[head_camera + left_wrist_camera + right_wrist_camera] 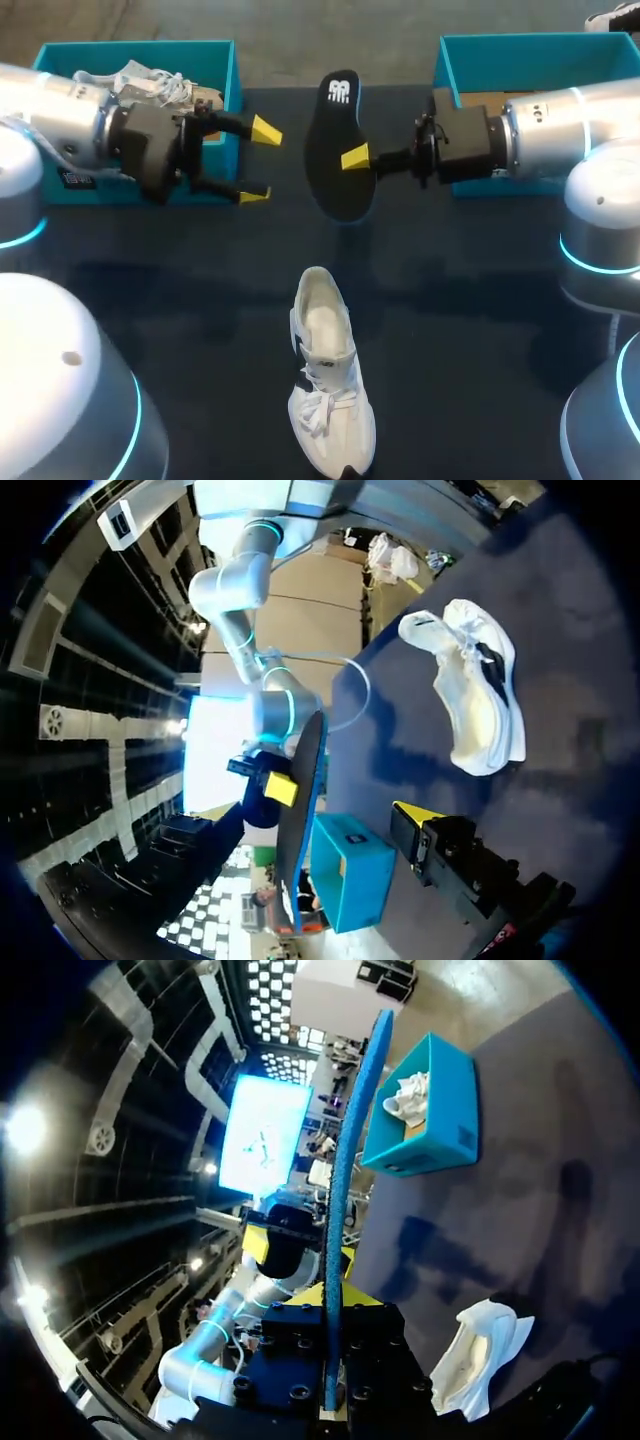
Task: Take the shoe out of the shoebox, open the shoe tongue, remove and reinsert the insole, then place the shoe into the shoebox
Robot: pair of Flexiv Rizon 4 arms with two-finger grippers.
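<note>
Head view, insole (338,150): upright above the table, far middle.
Right gripper (347,160): grasping the insole.
Left gripper (259,162): released, empty.
Shoe (328,385): near middle.

From above and behind, our head camera is looking down on the dark tabletop (480,330), taking in our silver left arm (60,125) and silver right arm (570,120) from some way off. Our left wrist camera is facing across the table toward the right arm (235,590), catching the flat black insole (298,840) edge-on. Our right wrist camera is facing back the other way, that insole (345,1190) close ahead. All three are sharing the insole (335,150) and the white lace-up sneaker (325,385) (470,695) (480,1355).
</note>
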